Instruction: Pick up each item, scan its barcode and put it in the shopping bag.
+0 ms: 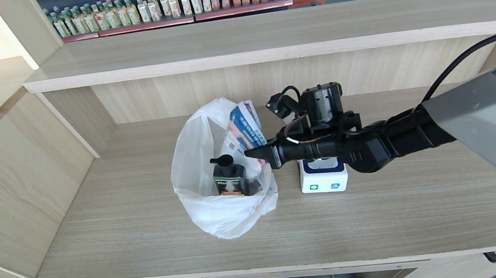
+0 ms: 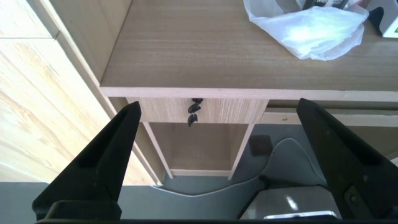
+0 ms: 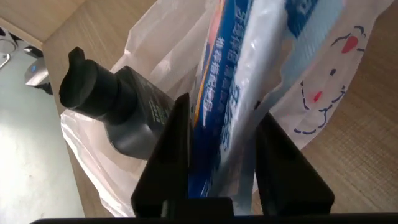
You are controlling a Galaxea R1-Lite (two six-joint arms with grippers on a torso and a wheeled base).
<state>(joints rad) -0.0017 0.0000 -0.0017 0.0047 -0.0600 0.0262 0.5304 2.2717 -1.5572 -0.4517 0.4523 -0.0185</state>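
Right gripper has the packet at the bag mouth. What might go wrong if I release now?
1. The packet stands tall, much of it above the bag's rim; released, it may tip out onto the counter.
2. The bottle stands in the bag, so the packet may perch on it.
3. The right gripper sits against the limp film; pulling back might drag the bag.

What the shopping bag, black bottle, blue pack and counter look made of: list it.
Shopping bag: thin translucent white plastic film, crinkled and slumped.
Black bottle: seemingly rigid dark plastic, slightly glossy, with a pump top.
Blue pack: glossy printed plastic wrap, judging by sheen and creases.
Counter: matte pale wood grain, possibly laminate; cannot tell.
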